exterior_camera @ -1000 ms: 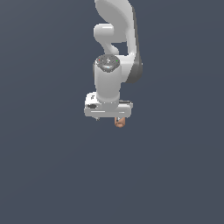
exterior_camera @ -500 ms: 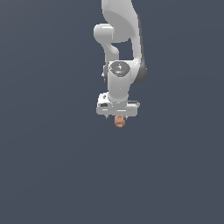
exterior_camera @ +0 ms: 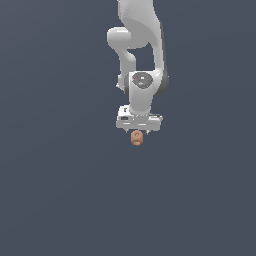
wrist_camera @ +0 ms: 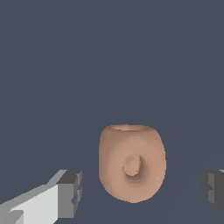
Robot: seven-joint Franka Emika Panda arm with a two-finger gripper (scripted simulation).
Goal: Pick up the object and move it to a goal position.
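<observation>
Gripper (exterior_camera: pixel 137 131) open, fingers (wrist_camera: pixel 70 192) straddling the object (wrist_camera: pixel 132 168) at frame centre, not touching. Grasp, lift and move to goal all pending.

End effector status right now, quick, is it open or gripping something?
End effector: open, the orange-tan object sits between its fingers with gaps on both sides, not gripped.
</observation>
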